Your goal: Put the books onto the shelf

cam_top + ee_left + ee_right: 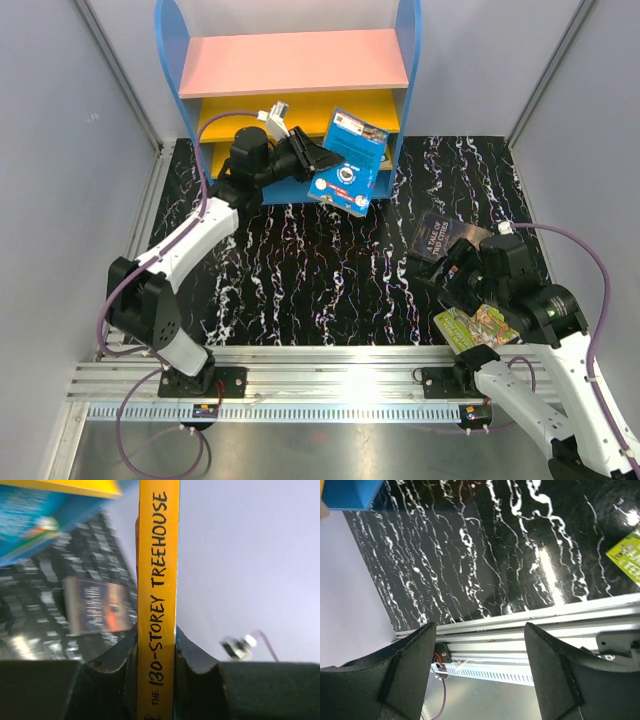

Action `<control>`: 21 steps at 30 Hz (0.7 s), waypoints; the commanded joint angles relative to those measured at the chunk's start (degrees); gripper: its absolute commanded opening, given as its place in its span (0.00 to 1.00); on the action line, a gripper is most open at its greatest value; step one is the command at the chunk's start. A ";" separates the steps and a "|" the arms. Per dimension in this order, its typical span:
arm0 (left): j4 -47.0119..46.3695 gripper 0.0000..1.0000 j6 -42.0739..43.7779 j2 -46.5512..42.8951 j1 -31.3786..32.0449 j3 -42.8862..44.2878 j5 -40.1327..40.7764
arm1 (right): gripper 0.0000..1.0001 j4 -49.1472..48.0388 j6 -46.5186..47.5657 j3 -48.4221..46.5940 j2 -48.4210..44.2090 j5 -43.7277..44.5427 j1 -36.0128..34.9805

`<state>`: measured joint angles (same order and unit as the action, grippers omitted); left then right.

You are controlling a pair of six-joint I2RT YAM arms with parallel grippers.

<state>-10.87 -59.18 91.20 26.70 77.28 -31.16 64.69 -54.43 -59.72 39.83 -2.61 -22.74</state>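
Note:
A blue Treehouse book [350, 160] hangs tilted in front of the shelf [295, 62], by its yellow lower boards. My left gripper [318, 158] is shut on it. In the left wrist view the jaws of that gripper [156, 635] clamp the book's yellow spine [158, 580] from both sides. A dark book [440, 235] lies flat on the black marbled table, also visible as a blurred dark book [95, 605]. A lime-green book [475, 325] lies by my right arm. My right gripper [432, 283] [480, 627] is open with nothing between its fingers; the lime-green book's corner [627, 557] lies off to its side.
The shelf stands at the back of the table between grey walls. An aluminium rail [320, 370] [545, 617] runs along the near edge under the arm bases. The shelf's blue base corner [350, 492] shows at the far left of the right wrist view.

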 commanded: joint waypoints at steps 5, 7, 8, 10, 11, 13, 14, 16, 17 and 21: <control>16.95 0.00 2.33 -2.34 -0.95 -3.07 18.14 | 0.78 5.71 0.73 -2.68 -0.37 2.26 -0.37; 12.13 0.00 0.56 -5.23 -0.95 -7.64 18.32 | 0.78 6.41 1.08 -2.77 -0.37 2.17 -0.37; 6.80 0.00 -0.75 -6.46 -0.95 -12.10 20.15 | 0.78 6.68 1.17 -2.68 -0.37 2.09 -0.37; -1.38 0.00 -3.90 -10.24 -0.86 -18.79 23.23 | 0.78 7.12 1.35 -2.50 -0.63 1.82 -0.37; -4.39 0.00 -5.23 -11.38 -0.95 -21.18 23.94 | 0.78 7.30 1.44 -2.59 -0.64 1.82 -0.37; -10.81 0.00 -7.69 -12.88 -1.30 -24.00 25.00 | 0.78 7.99 1.87 -2.77 -0.64 1.47 -0.37; -12.58 0.00 -9.53 -12.89 -1.47 -24.36 25.70 | 0.78 8.35 2.14 -2.94 -0.64 1.47 -0.46; -14.44 0.00 -10.60 -12.10 -1.47 -24.37 25.36 | 0.78 9.40 2.49 -3.12 -0.81 1.47 -0.37; -15.48 0.00 -11.83 -11.92 -1.47 -24.37 25.44 | 0.78 9.75 2.58 -3.29 -0.98 1.56 -0.37; -15.50 0.00 -13.42 -12.53 -1.83 -24.10 26.93 | 0.78 11.51 3.02 -3.99 -1.77 2.26 -0.37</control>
<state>-14.85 -69.14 82.43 25.26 50.89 -7.38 74.06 -52.53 -60.97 38.89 -2.37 -22.74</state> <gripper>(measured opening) 0.263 0.776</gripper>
